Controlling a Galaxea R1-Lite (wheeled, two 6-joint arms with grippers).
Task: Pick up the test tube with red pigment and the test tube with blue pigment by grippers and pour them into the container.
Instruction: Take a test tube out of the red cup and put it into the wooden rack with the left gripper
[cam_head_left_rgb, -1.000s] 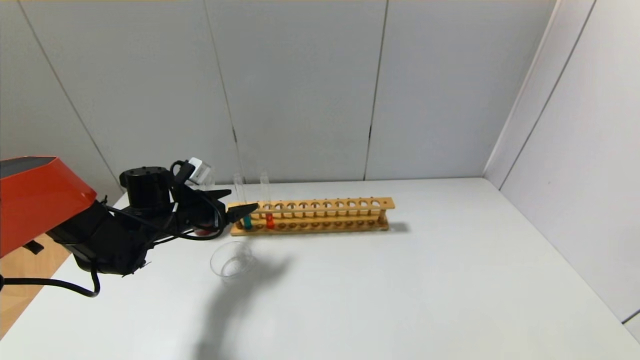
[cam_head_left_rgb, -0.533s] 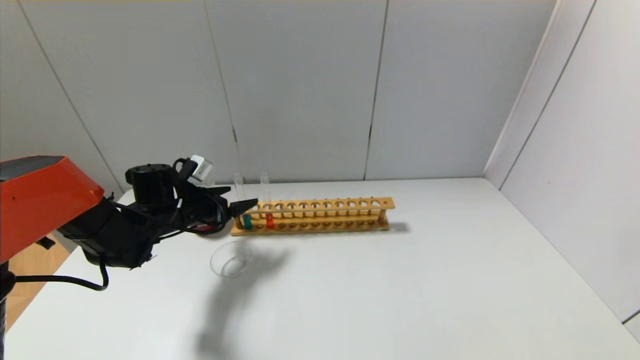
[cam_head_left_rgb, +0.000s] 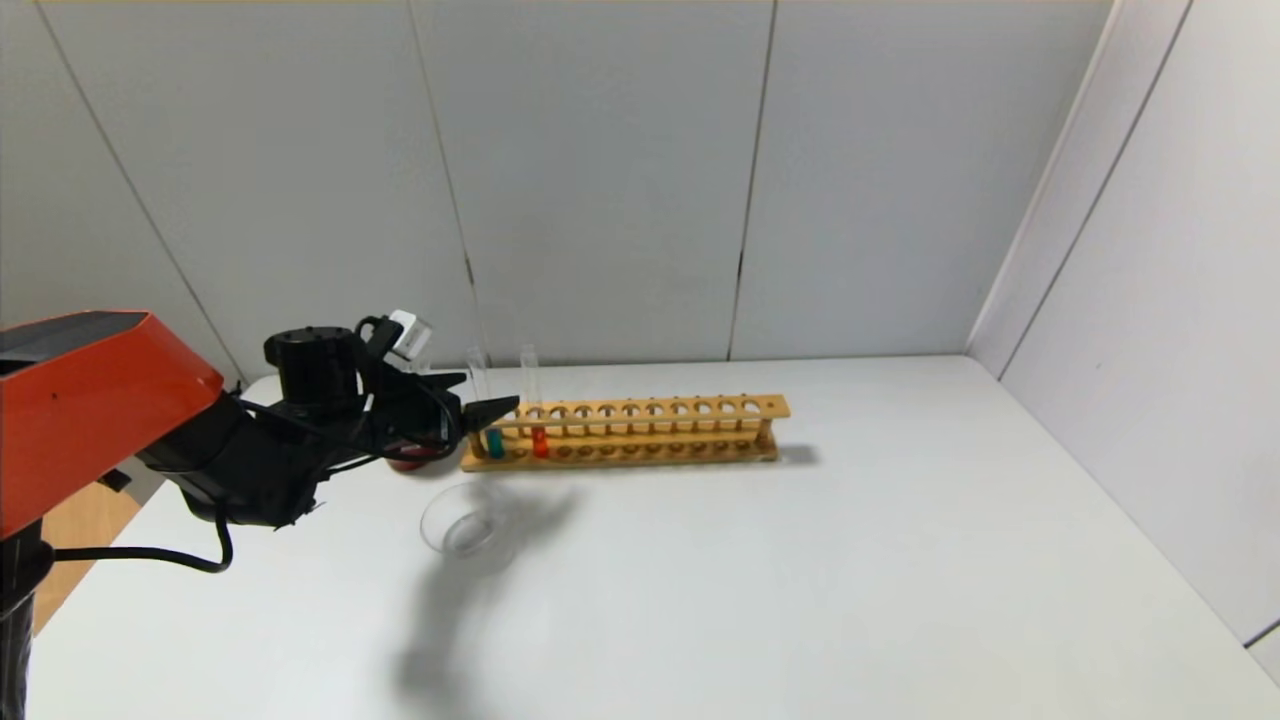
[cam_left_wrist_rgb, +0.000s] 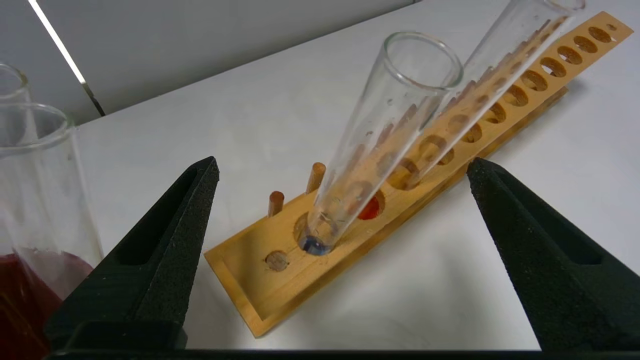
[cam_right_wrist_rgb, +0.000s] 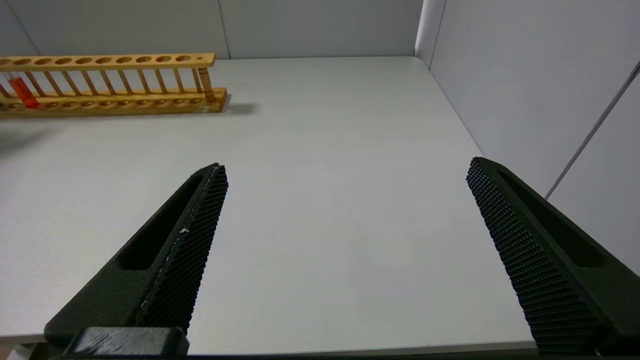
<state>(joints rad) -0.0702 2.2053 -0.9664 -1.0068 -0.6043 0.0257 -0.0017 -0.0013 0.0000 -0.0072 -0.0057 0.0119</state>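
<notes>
We're lining up our wide-open left tool (cam_left_wrist_rgb: 340, 170) on the blue tube (cam_left_wrist_rgb: 380, 135), which sits in the rack (cam_head_left_rgb: 640, 432) beside the red tube (cam_head_left_rgb: 538, 440), so next we nudge in and close, while our right tool (cam_right_wrist_rgb: 345, 175) idles open over the bench (cam_right_wrist_rgb: 325, 165).

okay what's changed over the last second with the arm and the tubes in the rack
The left gripper has crept toward the blue tube, its open fingers now either side of it, nothing gripped. The blue and red tube remain in the wooden rack, the glass dish hasn't moved, and the right gripper hangs open, away from the rack.
</notes>
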